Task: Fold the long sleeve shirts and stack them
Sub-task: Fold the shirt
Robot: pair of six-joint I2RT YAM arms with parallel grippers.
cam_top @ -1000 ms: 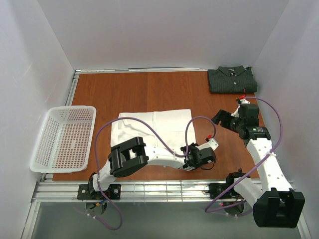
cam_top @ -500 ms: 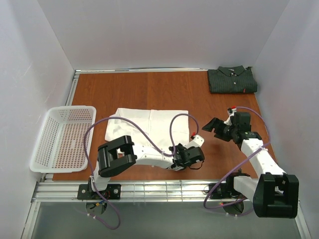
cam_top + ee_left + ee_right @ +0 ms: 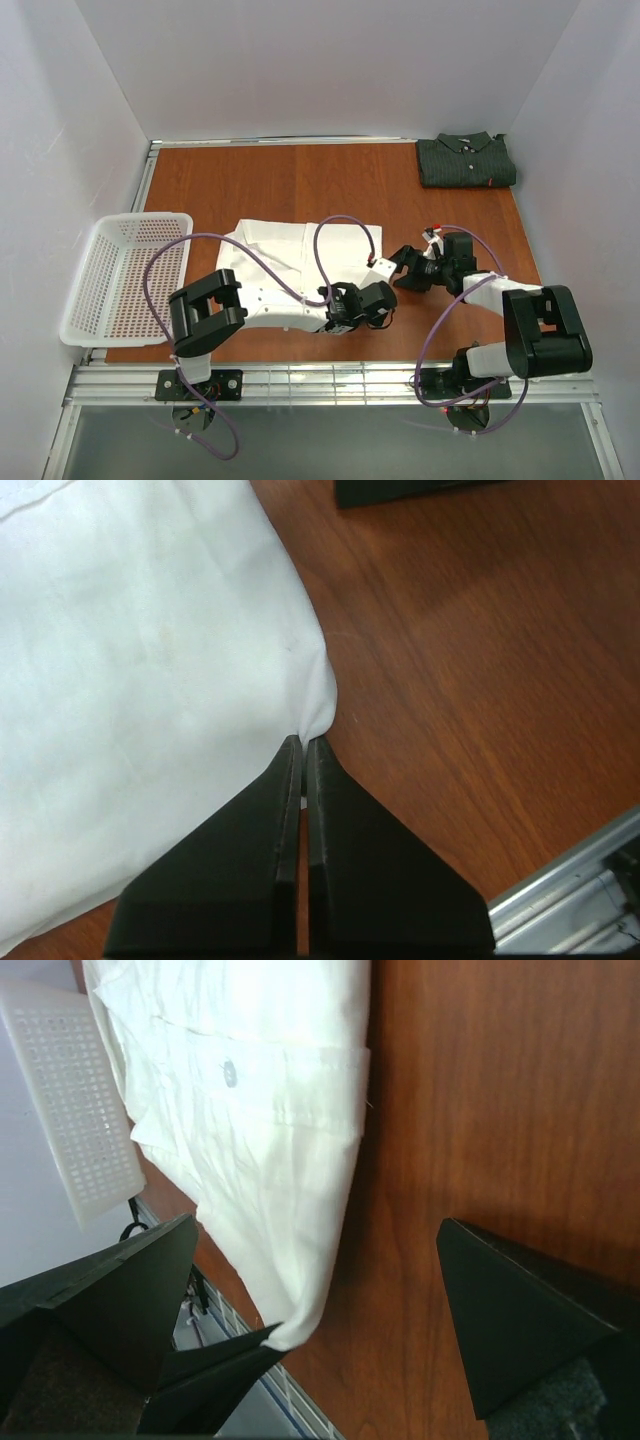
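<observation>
The white long sleeve shirt [image 3: 275, 258] lies folded in the middle of the table. My left gripper [image 3: 378, 276] is shut on its near right corner [image 3: 318, 712], the black fingers [image 3: 350, 880] pressed together on the cloth. Just to the right, my right gripper [image 3: 408, 270] hangs low and open, facing the shirt's right edge [image 3: 330, 1200]. Its fingers [image 3: 520, 1310] stand wide apart and touch no cloth. The dark striped shirt [image 3: 466, 160] rests folded at the far right corner, with a small red tag on its near edge.
A white mesh basket [image 3: 125, 275] stands at the left edge of the table. The metal rail [image 3: 320, 382] runs along the near edge. White walls close in the left, back and right sides. Purple cables [image 3: 340, 235] loop over the white shirt.
My left gripper closed on the white shirt's corner and moved left. The right arm swung down and left, from near the dark shirt to beside the white one.
</observation>
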